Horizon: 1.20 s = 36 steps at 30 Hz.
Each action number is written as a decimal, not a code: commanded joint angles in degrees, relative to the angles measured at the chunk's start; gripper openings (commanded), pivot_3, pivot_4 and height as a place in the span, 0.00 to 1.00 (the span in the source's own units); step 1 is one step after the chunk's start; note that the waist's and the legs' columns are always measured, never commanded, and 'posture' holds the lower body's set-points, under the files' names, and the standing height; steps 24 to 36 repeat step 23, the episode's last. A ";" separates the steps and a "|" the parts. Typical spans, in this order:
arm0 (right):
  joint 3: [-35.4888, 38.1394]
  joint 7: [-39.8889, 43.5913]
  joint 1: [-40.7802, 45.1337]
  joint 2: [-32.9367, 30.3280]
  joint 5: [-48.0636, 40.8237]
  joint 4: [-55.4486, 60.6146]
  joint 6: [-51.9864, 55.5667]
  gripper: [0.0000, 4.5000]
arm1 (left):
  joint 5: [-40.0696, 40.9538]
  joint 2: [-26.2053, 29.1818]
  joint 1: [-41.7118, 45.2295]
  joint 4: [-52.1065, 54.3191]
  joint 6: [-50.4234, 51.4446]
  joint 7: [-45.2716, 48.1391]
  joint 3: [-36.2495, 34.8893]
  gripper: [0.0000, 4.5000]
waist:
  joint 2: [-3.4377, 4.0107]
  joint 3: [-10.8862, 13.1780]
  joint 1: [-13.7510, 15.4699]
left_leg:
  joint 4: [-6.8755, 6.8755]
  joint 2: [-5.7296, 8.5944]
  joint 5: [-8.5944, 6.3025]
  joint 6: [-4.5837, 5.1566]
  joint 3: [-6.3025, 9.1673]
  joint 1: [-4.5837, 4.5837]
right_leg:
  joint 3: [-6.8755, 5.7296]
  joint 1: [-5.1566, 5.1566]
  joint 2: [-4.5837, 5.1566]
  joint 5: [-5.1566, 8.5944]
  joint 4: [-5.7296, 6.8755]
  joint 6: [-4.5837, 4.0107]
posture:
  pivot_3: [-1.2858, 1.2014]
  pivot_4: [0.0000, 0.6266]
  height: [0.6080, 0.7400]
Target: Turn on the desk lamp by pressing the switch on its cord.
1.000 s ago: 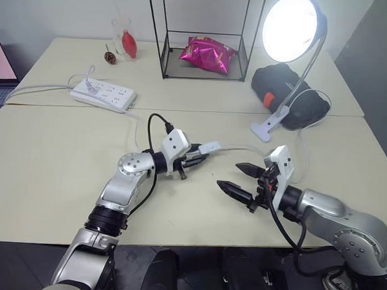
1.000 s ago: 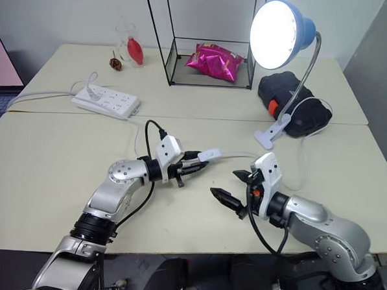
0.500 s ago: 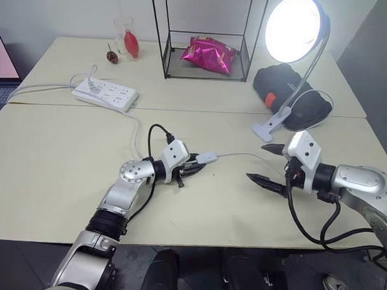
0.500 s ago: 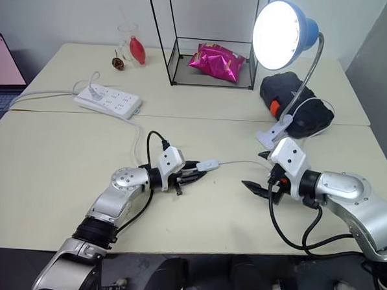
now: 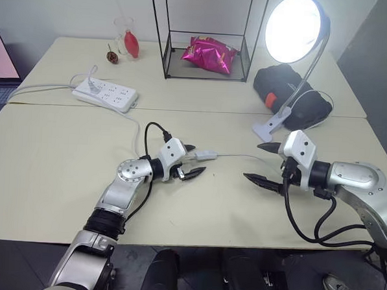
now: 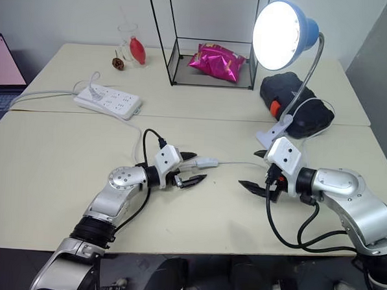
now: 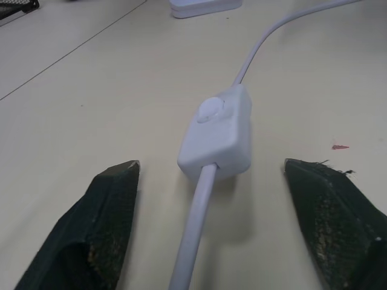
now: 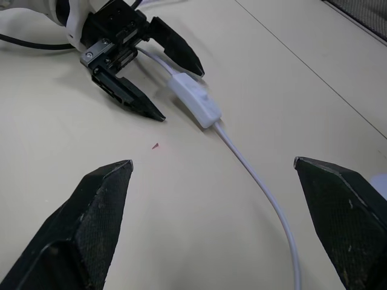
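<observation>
We saw the small white oblong inline switch [image 7: 216, 138] lying on the beige table [image 5: 50, 163] between the left gripper's [image 5: 194, 161] spread black fingers, untouched; the right gripper [image 5: 260, 163] gaped too.

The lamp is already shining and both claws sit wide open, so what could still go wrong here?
The switch lies loose on the table between the open fingers of the left gripper; closing or sliding forward might press it again and put the desk lamp out. The thin cord runs across the table between the left gripper and the right gripper; an arm pulling back carelessly could snag it and perhaps tug the lamp's clip base.
</observation>
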<state>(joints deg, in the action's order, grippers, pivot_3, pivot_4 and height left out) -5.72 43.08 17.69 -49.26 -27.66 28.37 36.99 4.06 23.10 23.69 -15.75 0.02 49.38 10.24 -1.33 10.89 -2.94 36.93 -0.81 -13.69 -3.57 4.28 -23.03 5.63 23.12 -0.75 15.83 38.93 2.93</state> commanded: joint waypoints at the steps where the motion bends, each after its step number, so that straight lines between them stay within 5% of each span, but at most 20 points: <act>1: 0.67 1.79 1.76 0.08 1.22 -0.48 -1.21 1.00 | 2.97 1.79 -2.19 8.05 4.08 0.33 -2.42 1.00 | 0.00 0.00 -0.09 | 0.00 0.00 0.00 0.00 0.00 0.00 | 0.00 0.00 0.00 0.00 0.00 0.00 | 0.52 0.24 1.00; 9: 4.56 7.37 1.90 -0.87 2.32 -6.54 -7.40 1.00 | 7.97 11.47 -6.81 29.33 20.87 -1.15 -10.75 1.00 | -0.04 0.04 -0.15 | 0.02 -0.02 0.00 0.00 0.02 0.02 | -0.03 0.00 0.00 0.00 0.05 0.00 | 0.52 0.24 1.00; 18: 12.13 17.14 -2.82 -4.39 1.51 -12.45 -16.20 1.00 | 15.47 23.14 -17.25 37.69 29.68 0.40 -27.77 1.00 | -0.08 0.07 -0.27 | -0.03 -0.06 0.00 0.00 -0.01 0.02 | -0.05 0.02 0.02 0.03 0.02 -0.03 | 0.52 0.24 1.00; 36: 10.15 19.53 -0.58 -3.71 2.67 -15.70 -18.59 1.00 | 18.97 23.99 -20.47 39.29 31.99 0.81 -31.15 1.00 | -0.08 0.07 -0.30 | 0.02 -0.07 0.00 0.00 -0.07 0.11 | -0.03 -0.04 0.03 0.02 0.04 -0.03 | 0.52 0.24 1.00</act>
